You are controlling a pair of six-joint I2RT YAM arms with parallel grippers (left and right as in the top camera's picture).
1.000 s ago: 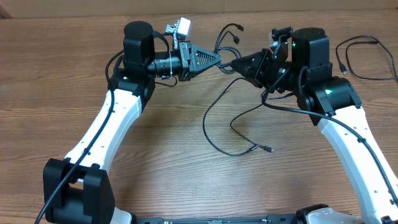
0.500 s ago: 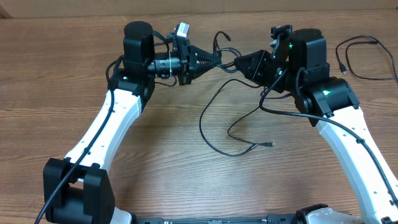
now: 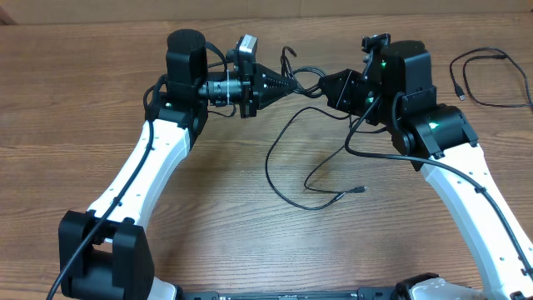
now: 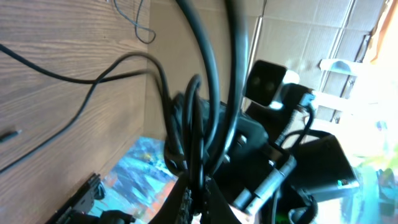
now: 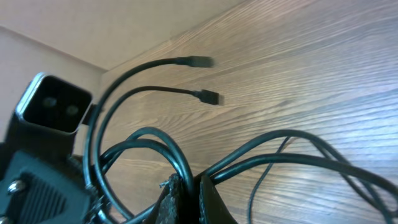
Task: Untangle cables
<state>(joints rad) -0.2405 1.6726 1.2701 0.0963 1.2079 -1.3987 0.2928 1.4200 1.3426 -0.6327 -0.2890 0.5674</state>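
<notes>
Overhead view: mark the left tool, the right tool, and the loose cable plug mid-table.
left tool [image 3: 291, 81], overhead, midway between its fingertips.
right tool [image 3: 323, 84], overhead, midway between its fingertips.
cable plug [image 3: 360, 191], overhead, connector at the cord's free end.

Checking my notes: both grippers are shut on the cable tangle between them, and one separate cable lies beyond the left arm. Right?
Not quite: the separate cable lies beyond the right arm, not the left, as the overhead view shows. The left gripper and right gripper are indeed both shut on the cable tangle between them.
</notes>
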